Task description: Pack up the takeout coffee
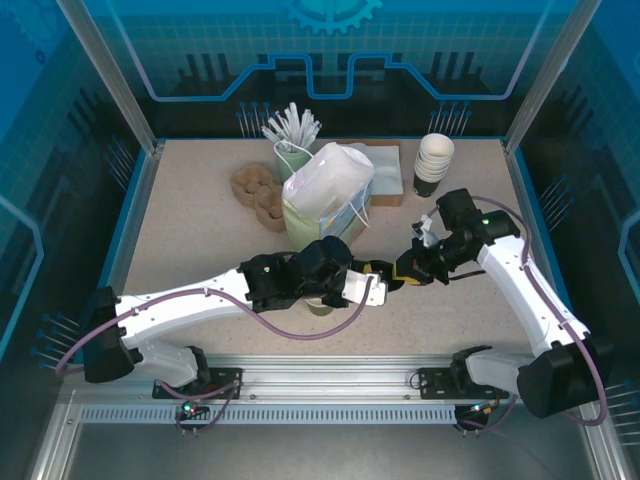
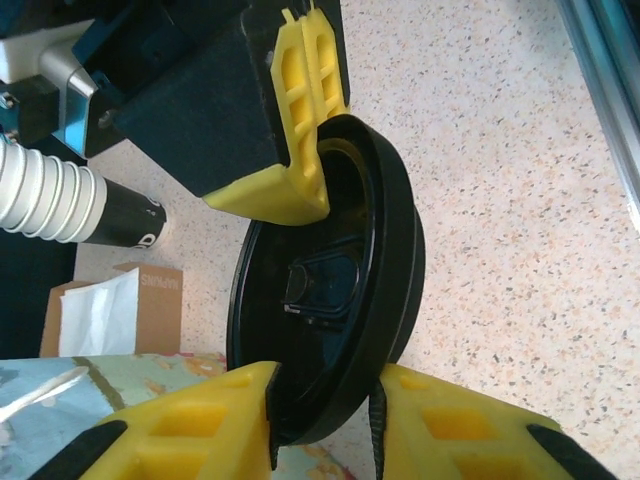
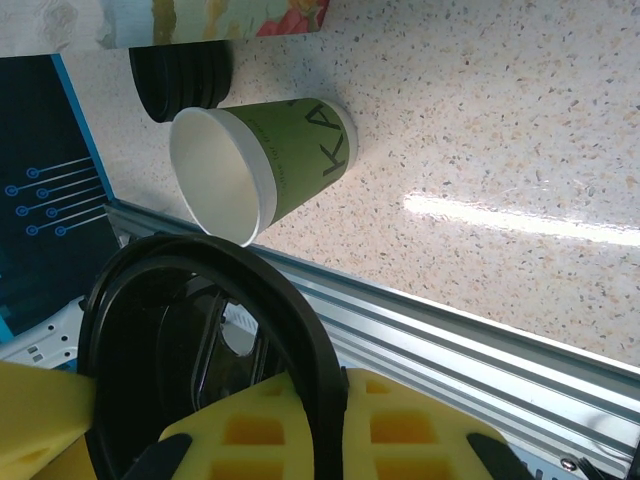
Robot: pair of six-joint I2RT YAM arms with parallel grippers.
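A black plastic lid [image 2: 330, 290] hangs on edge above the table, gripped by my right gripper only. My left gripper [image 2: 325, 425] is closing on one side of its rim, and the right gripper's yellow finger [image 2: 300, 120] clamps the other side. In the right wrist view the lid [image 3: 200, 330] has its rim pinched in my right gripper [image 3: 330, 405]. From above, my left gripper [image 1: 377, 289] and right gripper [image 1: 398, 276] meet at table centre. The takeout coffee's green paper cup [image 3: 265, 165] stands open-topped with no lid on it, partly under my left arm [image 1: 320, 306].
A flowered paper bag [image 1: 325, 195] stands behind the grippers. Farther back are a stack of white cups [image 1: 433, 160], a brown cup carrier [image 1: 258, 190], a cup of stirrers [image 1: 292, 130] and a napkin box [image 2: 120, 310]. Spare black lids [image 3: 180, 80] are stacked beside the green cup.
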